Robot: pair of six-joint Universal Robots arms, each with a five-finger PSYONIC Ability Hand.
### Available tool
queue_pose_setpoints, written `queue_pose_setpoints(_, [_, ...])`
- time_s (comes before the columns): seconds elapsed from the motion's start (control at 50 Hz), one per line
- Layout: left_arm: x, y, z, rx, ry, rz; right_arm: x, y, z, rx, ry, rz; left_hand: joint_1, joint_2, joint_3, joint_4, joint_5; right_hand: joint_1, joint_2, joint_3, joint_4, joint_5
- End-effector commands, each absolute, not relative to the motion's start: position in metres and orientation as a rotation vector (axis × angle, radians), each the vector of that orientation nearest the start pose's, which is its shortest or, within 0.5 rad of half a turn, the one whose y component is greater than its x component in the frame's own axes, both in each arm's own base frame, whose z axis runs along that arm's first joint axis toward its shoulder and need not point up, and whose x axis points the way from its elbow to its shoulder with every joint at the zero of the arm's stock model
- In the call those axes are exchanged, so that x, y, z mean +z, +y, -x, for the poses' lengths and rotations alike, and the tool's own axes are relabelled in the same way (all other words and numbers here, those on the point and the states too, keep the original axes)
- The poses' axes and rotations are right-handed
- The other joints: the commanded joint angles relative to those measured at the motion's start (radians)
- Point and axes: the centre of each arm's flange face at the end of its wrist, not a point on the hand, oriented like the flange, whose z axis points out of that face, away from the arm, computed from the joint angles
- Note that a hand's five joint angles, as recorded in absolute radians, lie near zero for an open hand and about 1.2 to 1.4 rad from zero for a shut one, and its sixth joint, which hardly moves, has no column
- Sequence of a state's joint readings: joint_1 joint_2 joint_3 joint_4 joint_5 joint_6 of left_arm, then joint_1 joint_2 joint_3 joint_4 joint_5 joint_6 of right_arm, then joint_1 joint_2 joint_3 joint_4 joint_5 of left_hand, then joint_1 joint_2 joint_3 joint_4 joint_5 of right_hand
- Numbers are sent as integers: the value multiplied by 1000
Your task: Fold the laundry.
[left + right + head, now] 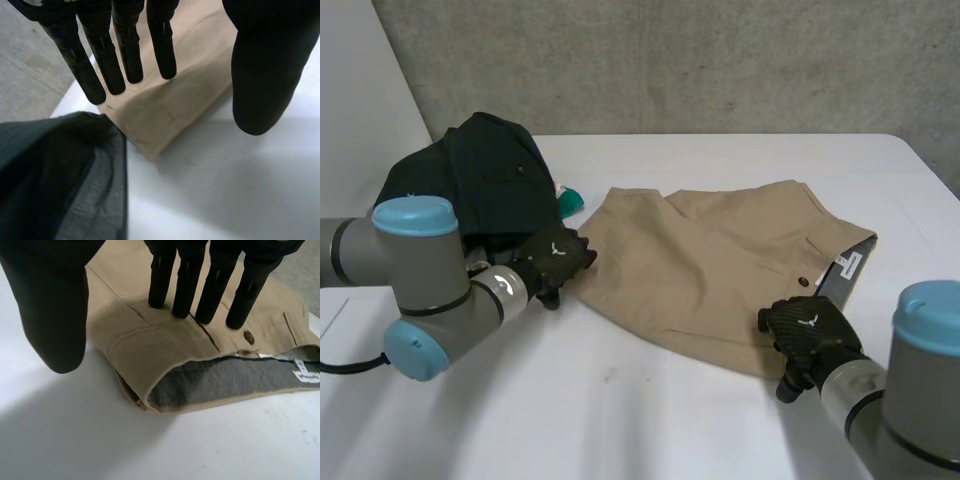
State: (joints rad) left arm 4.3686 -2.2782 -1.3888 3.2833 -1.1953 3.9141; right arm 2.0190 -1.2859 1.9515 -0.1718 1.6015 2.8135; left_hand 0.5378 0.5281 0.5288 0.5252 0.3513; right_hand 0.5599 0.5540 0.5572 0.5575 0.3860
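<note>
The tan shorts (710, 265) lie flat in the middle of the white table (650, 420), waist toward my right side and leg hems toward my left, and they look already doubled over on themselves, with some soft creases across the top layer. At the waist the opening gapes a little, showing grey lining (220, 382), a white label (306, 376) and a small brown button (249, 337) just beyond my fingertips. My right hand (808, 330) hangs over the near corner of that waist, its fingers (185, 285) straight and the thumb held well apart, gripping nothing. My left hand (556, 262) is at the near hem corner, fingers (132, 55) likewise straight and spread above the cloth, thumb off to the side over bare table; I cannot tell whether the tips touch the fabric. I judge I am at the start of a fold, both hands placed but neither holding. Next I would need to pinch both layers at each corner together, so the lower layer is not left behind. A dark garment (485, 185) is heaped just beside my left hand, close enough to snag
</note>
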Motion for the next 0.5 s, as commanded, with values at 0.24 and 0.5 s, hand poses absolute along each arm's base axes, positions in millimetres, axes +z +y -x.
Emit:
queue_pose_setpoints(0.24, [117,-305,305,-1882,1961,-1659,161,-220,-237,-1914,2404,1055,858,868,868,871,870,836,842,839,839,836])
queue_pose_setpoints(0.5, [342,-258,291,-2532,1631,-1132,335,-223,-238,-2302,2153,1098,858,868,868,871,870,836,842,839,839,836])
